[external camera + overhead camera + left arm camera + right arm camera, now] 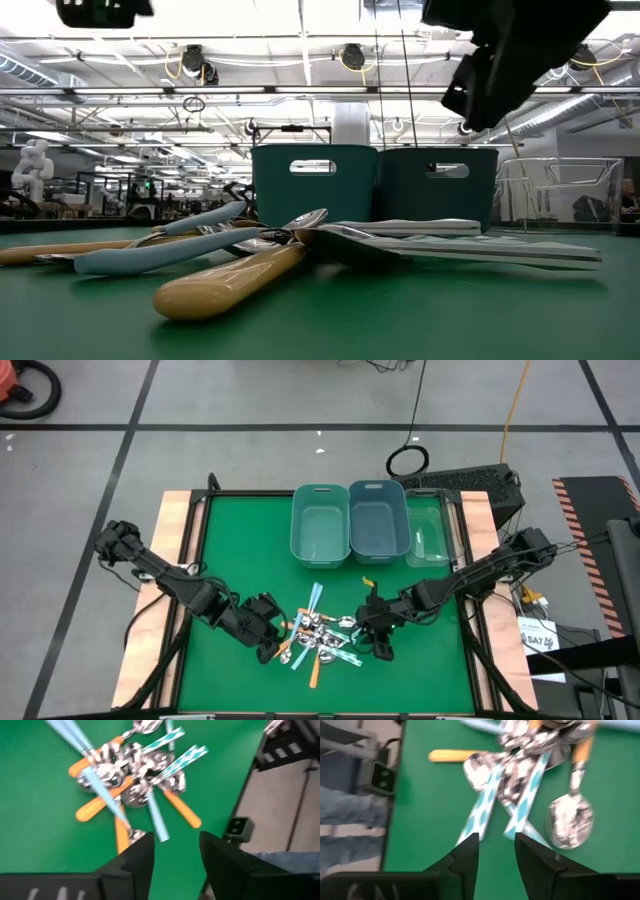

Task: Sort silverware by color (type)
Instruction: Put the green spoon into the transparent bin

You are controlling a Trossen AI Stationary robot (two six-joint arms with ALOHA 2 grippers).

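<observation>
The silverware (322, 635) lies in one tangled pile near the table's near edge: spoons with shiny bowls and orange, light blue or teal patterned handles (300, 240) (130, 770) (530, 775). My left gripper (272, 632) (176, 855) is open and hangs over the pile's left rim, above an orange-handled spoon (121, 832). My right gripper (374, 628) (496, 851) is open over the pile's right rim, its fingers short of the ends of two teal patterned handles (480, 817). The low view shows both grippers raised above the table (510, 60) (100, 10).
Two teal bins (320, 525) (378, 520) and a clear bin (430, 538) stand side by side at the far edge of the green mat (230, 560). Bare mat lies between bins and pile. A person's legs in jeans show beyond the table's edge (345, 820).
</observation>
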